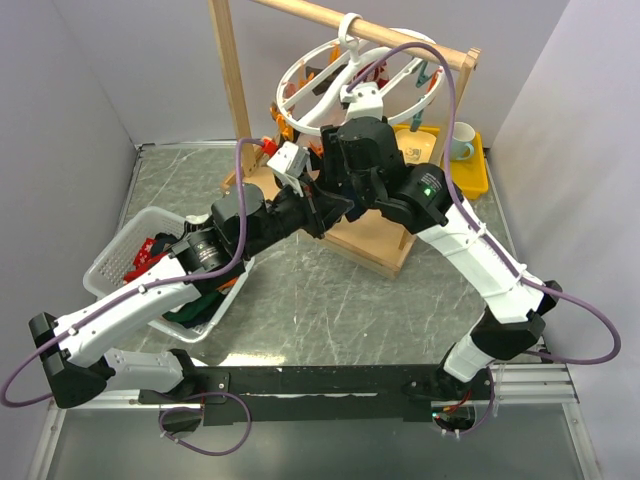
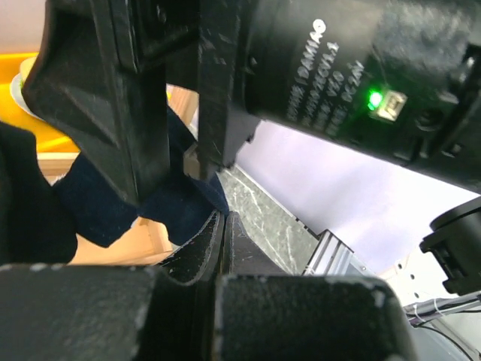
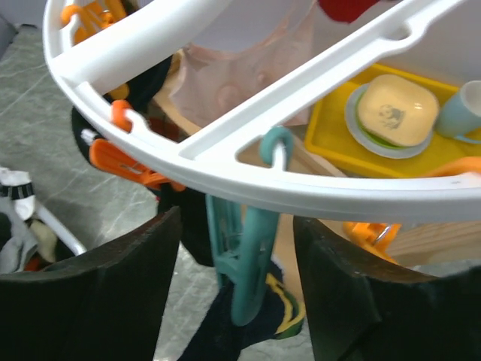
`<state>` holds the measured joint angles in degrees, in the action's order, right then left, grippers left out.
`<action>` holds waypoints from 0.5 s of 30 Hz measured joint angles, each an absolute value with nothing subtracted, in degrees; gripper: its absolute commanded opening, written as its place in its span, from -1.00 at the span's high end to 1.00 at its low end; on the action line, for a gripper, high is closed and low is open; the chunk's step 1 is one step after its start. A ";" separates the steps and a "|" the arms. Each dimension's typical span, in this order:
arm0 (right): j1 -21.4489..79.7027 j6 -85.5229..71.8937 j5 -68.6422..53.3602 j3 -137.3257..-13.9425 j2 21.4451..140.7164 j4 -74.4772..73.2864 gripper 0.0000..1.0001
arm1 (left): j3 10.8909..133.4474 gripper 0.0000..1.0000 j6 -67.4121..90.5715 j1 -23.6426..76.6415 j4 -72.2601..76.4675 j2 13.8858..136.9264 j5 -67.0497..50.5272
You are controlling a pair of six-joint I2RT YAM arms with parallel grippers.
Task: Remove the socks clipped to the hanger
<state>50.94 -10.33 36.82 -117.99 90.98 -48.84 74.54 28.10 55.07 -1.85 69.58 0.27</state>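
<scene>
The left gripper is pressed together on the lower edge of a navy sock. The right gripper is spread, with one finger at either side of a teal clip. This clip is hung under the white hanger, which is hooked on the wooden rail.

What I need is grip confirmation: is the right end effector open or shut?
Open: the right end effector has its fingers apart, either side of the teal clip, gaps showing.
</scene>
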 measured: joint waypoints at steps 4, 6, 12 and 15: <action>50.96 -9.06 39.81 -119.90 91.88 -48.88 -0.04 | 75.02 0.98 28.01 55.55 -1.98 69.58 0.32; 50.98 -8.38 40.97 -119.90 91.88 -48.80 0.12 | 75.07 0.98 27.86 55.61 -2.00 69.60 0.32; 51.03 -6.13 42.63 -119.87 91.83 -46.87 0.32 | 75.13 0.98 27.86 55.70 -1.98 70.30 0.30; 51.03 -5.52 42.85 -119.59 91.57 -45.76 0.42 | 75.13 0.98 27.86 55.94 -2.00 71.11 -0.14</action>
